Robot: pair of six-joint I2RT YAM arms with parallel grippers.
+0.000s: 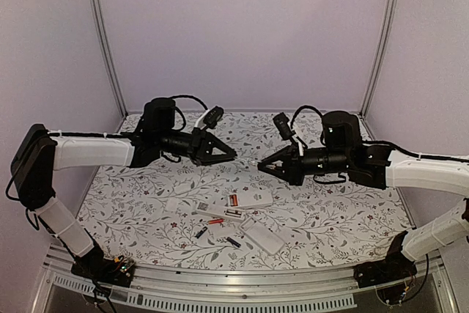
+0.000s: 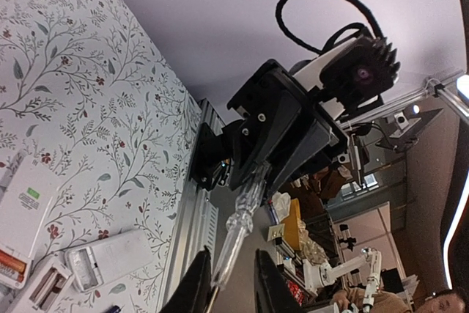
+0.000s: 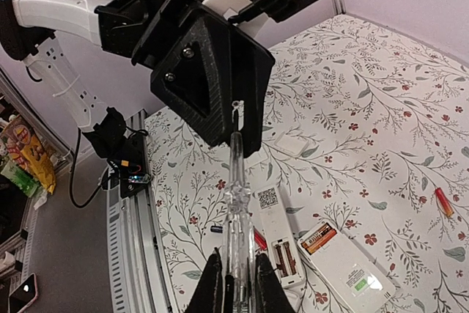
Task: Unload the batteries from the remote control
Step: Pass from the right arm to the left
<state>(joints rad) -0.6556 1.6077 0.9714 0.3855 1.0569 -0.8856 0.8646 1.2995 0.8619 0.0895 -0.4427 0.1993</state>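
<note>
remote cut off at left wrist view's edge, lower end of tool hidden between right fingers

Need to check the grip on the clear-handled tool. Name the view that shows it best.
Right wrist: the clear-handled tool runs large and centred from the right pincer up to the left pincer. Left wrist shows it too, against background clutter. Top external shows only a faint sliver between the pincers.

Three white remotes lie on the worktop, with two orange batteries seated in one. Loose beside them are two red batteries and two black batteries. There is one clear-handled tool.
</note>
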